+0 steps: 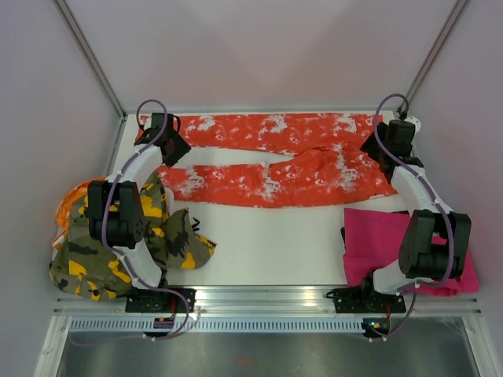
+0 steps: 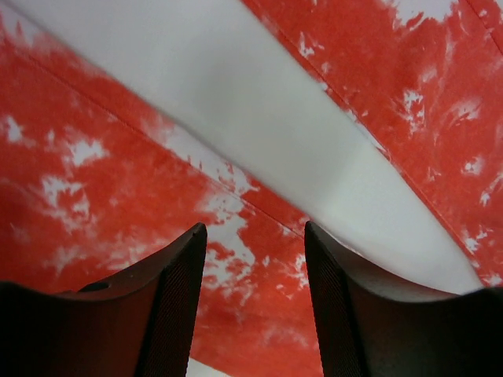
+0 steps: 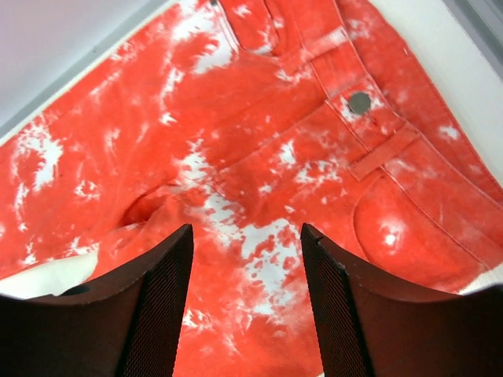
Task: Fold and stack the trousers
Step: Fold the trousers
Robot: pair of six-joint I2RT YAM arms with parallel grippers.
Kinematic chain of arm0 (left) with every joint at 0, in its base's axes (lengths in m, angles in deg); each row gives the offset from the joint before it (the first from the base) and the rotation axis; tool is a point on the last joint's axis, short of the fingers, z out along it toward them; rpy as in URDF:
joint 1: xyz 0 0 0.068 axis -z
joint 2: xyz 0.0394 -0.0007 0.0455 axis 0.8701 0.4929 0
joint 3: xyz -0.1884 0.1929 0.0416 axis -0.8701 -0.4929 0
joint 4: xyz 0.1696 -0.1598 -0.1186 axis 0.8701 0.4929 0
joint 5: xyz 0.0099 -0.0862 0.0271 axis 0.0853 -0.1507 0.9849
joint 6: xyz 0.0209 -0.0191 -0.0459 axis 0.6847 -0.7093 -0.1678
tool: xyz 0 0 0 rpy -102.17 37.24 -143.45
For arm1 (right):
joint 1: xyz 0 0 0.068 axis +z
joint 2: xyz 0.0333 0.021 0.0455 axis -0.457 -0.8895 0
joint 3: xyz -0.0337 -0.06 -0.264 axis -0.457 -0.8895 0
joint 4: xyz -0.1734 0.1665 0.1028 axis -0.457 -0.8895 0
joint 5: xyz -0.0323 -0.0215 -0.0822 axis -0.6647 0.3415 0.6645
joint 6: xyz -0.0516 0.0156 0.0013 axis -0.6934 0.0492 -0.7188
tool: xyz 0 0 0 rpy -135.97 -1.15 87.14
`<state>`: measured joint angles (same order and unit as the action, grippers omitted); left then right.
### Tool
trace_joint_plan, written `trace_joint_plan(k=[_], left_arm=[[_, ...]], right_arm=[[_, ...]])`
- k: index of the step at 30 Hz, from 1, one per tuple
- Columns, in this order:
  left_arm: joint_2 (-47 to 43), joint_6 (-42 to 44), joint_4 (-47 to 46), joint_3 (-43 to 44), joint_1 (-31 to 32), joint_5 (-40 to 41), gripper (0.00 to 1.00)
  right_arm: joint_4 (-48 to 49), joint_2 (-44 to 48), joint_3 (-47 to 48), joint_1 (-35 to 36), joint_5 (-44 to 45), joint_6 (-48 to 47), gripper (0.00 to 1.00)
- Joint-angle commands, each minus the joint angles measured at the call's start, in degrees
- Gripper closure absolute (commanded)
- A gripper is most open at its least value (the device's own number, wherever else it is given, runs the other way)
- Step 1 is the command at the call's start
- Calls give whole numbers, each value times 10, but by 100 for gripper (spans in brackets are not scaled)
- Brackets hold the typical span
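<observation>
The orange-red trousers with white splatter (image 1: 275, 161) lie spread flat across the far half of the table, legs pointing left, waist at the right. My left gripper (image 1: 167, 141) hovers over the leg ends, open, with only cloth (image 2: 102, 181) and bare table under its fingers (image 2: 177, 290). At the waist end my right gripper (image 1: 385, 149) stands open above the seat and button (image 3: 359, 102), holding nothing. A camouflage pair (image 1: 118, 243) lies bunched at the near left. A magenta pink pair (image 1: 385, 239) lies folded at the near right.
Both arms' bases are bolted to the rail (image 1: 259, 298) at the near edge. White walls and metal frame posts (image 1: 90, 59) close in the back and sides. A strip of bare table (image 2: 259, 110) shows between the two orange-red legs.
</observation>
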<state>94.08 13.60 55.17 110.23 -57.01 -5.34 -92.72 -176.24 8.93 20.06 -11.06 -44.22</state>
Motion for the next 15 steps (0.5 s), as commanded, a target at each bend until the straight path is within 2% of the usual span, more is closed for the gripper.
trace_joint_plan(k=[1,4,9,12,15], left_arm=[[-46,-118,61,-11,34,42,41],[-63,-187,116,-32,66,103,40],[-64,-302,128,-81,96,122,40],[-42,-305,138,-77,111,120,40],[-41,-350,177,-83,119,145,40]], right_arm=[[1,12,-29,-3,20,20,36],[0,26,-51,-8,38,41,36],[-4,45,-84,-43,41,88,33],[-11,54,-104,-67,33,101,33],[-19,71,-126,-75,46,104,32]])
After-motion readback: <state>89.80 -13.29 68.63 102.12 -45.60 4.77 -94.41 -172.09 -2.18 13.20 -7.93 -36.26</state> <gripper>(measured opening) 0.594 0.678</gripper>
